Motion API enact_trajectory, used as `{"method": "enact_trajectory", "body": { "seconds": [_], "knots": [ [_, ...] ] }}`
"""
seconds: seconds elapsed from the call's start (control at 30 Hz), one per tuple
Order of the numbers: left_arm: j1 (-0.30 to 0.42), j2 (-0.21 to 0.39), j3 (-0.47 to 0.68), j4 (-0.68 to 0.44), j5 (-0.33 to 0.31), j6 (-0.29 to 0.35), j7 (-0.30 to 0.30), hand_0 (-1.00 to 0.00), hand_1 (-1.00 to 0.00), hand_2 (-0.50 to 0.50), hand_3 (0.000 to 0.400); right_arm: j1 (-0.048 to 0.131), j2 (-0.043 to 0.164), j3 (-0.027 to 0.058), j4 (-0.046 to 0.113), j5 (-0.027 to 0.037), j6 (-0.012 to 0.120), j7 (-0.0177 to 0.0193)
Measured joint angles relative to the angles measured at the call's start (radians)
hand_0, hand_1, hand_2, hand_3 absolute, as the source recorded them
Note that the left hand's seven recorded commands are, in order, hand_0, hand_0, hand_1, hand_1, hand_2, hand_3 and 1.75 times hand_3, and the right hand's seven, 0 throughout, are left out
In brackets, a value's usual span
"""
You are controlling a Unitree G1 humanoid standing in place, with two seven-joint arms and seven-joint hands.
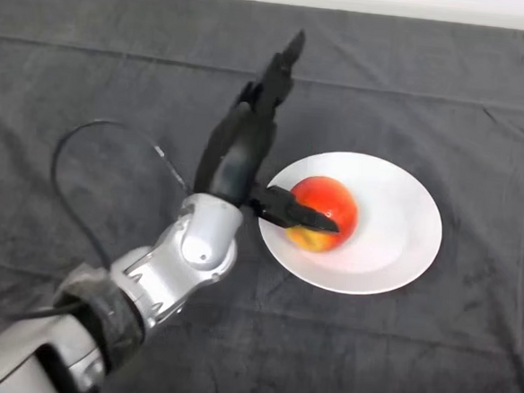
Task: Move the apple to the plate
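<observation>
Apple (324, 212) sits on the white plate (404, 229) toward the table's (91, 68) right side, the left hand (243, 150) spread and released, so it should lift straight away without nudging the fruit.

**Setting: staged robot test bench**

Surface (431, 352) draped edge to edge in dark grey cloth, creased near the far right corner. Pale strip of wall or floor beyond the far edge. Sole props: one white plate (402, 251) bearing an apple (329, 201). Silver-grey robot arm (185, 263) enters over the near left edge.
</observation>
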State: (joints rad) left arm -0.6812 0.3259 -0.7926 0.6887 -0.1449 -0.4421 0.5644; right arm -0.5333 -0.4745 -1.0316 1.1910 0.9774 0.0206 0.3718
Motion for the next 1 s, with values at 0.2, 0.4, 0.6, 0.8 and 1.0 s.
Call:
{"method": "enact_trajectory", "body": {
  "seconds": [0.2, 0.4, 0.6, 0.8, 1.0],
  "knots": [
    [0.088, 0.087, 0.074, -0.050, 0.000, -0.008, -0.005, 0.00, 0.00, 0.00, 0.000, 0.000, 0.000, -0.0003, 0.000, 0.0000, 0.000, 0.0002],
    [0.155, 0.159, 0.178, -0.133, -0.008, -0.010, -0.028, 0.00, 0.00, 0.00, 0.000, 0.000, 0.000, -0.0001, 0.000, -0.0001, 0.000, 0.0003],
    [0.219, 0.228, 0.271, -0.205, -0.028, -0.012, -0.048, 0.00, 0.00, 0.00, 0.000, 0.000, 0.000, -0.0001, 0.000, -0.0001, 0.000, 0.0004],
    [0.303, 0.271, 0.374, -0.242, -0.046, -0.015, -0.054, 0.00, 0.00, 0.00, 0.000, 0.000, 0.000, 0.0000, 0.000, 0.0000, 0.000, 0.0003],
    [0.384, 0.317, 0.486, -0.256, -0.068, -0.047, -0.063, 0.00, 0.00, 0.00, 0.000, 0.000, 0.000, 0.0005, 0.000, -0.0001, 0.000, 0.0003]
  ]
}}
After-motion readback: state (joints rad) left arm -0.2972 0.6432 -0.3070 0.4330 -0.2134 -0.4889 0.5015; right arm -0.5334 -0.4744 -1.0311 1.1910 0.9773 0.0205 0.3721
